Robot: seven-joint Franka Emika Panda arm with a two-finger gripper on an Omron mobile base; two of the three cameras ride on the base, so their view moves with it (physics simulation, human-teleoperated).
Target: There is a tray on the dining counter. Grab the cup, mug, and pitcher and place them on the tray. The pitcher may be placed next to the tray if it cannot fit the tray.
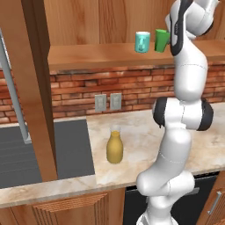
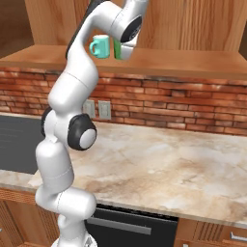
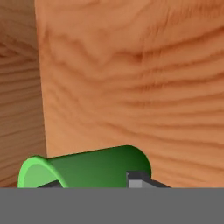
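Green cup (image 3: pixel 87 168) is being held at the claw (image 3: pixel 94 186), though whether it is actually clenched cannot be told; mug (image 1: pixel 142 42) is sitting just beside it.

One cup (image 1: pixel 161 40), one mug (image 1: pixel 142 42), one pitcher (image 1: pixel 114 148), two wall outlets (image 1: pixel 108 102).

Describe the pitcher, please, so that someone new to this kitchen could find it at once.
Start at the red brick wall and drop to the marble kitchen counter below it. The pitcher stands upright there, right of the dark sink: mustard-yellow and bottle-shaped, whereas the mug and cup sit on the wooden shelf above.
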